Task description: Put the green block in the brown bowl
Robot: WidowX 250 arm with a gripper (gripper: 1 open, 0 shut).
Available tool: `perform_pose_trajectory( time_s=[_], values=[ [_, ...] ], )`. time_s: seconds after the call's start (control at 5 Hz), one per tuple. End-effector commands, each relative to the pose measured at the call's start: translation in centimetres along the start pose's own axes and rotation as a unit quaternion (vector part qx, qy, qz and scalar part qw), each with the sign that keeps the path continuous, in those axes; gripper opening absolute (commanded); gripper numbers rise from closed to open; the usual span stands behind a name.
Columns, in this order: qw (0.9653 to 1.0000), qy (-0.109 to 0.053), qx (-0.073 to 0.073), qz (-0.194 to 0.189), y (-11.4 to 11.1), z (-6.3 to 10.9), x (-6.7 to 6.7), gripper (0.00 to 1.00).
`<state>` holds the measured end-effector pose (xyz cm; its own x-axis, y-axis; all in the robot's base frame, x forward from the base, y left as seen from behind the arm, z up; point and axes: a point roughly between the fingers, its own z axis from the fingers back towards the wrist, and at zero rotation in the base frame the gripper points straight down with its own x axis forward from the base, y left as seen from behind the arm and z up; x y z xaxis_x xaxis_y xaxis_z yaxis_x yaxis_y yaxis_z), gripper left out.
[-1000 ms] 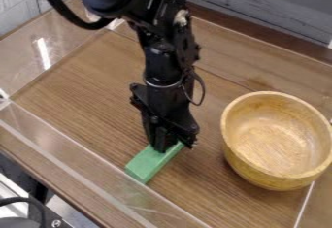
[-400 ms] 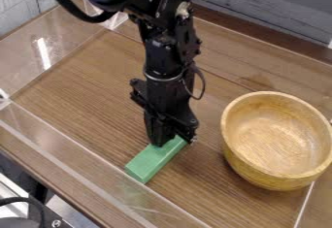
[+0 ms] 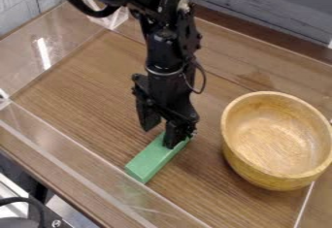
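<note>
at far left, only bare wooden table [image 3: 78, 86] and the clear wall of the enclosure [image 3: 52, 140] along the near edge, nothing of the task there. left of centre, the green block [image 3: 155, 158], flat on the wood, long axis running from near-left to far-right, its far end right under the gripper [image 3: 166, 133]. above it, pointing straight down at that far end: jaws spread now, one finger on either side of the block's end, where a second ago pinched tight together over the same end. so: parted, released, gripping nothing yet. block in the same spot and at the same angle as before, not lifted, not nudged. judged from this, a preparing move rather than progress: fingers opened wide enough to straddle the bar, likely ahead of a descent and a squeeze. task barely begun. to the right, near but apart from block and arm, the brown bowl [image 3: 277, 141], upright, empty, wide-mouthed. risk: a pinch so close to one end may tip the bar on lifting.
</note>
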<state>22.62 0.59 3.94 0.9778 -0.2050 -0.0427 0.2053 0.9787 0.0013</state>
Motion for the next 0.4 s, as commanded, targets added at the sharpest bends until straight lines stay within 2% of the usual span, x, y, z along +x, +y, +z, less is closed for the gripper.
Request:
perform_pose_trajectory(
  time_s=[0.0, 0.2],
  values=[
    [0.9997, -0.021, 0.006, -0.006, 0.55, 0.73, 0.84, 1.00],
    [0.9997, -0.020, 0.005, -0.008, 0.56, 0.24, 0.79, 1.00]
  ],
)
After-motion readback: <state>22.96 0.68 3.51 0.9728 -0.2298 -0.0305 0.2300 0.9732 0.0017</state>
